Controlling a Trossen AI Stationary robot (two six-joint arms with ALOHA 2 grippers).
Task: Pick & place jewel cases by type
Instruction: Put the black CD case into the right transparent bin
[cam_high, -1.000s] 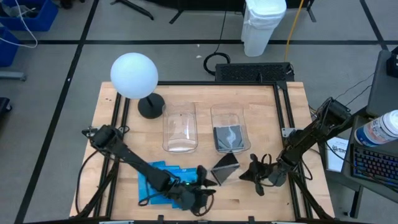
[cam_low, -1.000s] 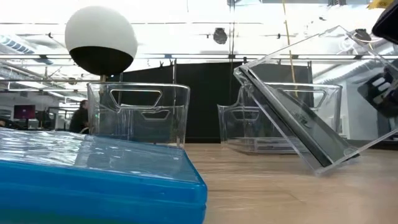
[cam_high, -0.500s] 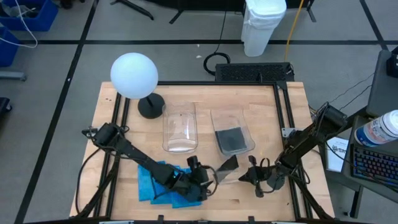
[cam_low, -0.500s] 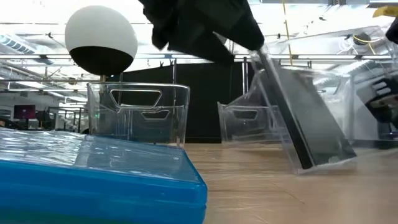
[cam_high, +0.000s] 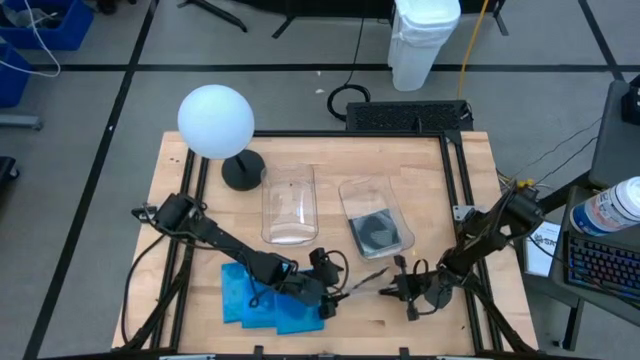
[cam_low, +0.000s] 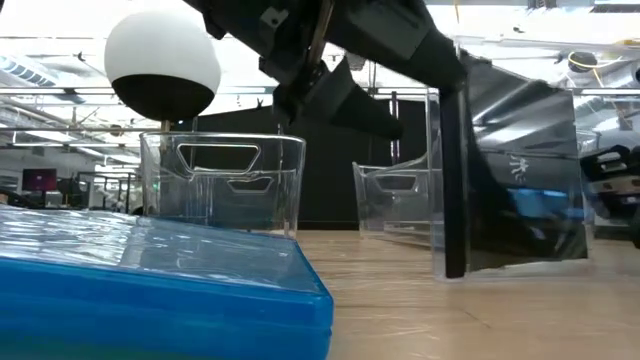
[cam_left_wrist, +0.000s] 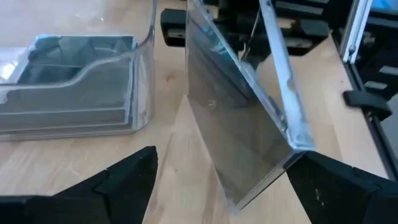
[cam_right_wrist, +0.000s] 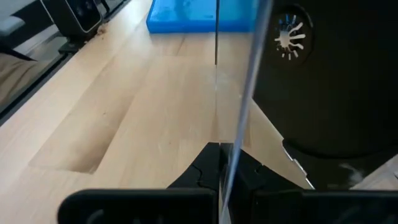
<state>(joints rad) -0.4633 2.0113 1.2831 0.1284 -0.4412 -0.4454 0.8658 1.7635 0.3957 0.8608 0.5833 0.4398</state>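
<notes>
Overhead lighting is bright and even. The low view shows glare from ceiling lights (cam_low: 560, 25); the near blue jewel case (cam_low: 150, 290) is out of focus. Table (cam_high: 420, 170) shadows are soft.

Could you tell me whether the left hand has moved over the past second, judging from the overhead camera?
Yes. The left hand has moved a little nearer the bin holding the clear cases.

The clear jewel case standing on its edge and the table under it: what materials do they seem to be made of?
The clear jewel case looks like hard, glossy transparent plastic: the table shows through it and its faces reflect light. A dark insert fills part of it in the low view. The table appears to be light wood with a smooth finish, showing plank seams and grain; solid or laminated, I cannot tell.
</notes>
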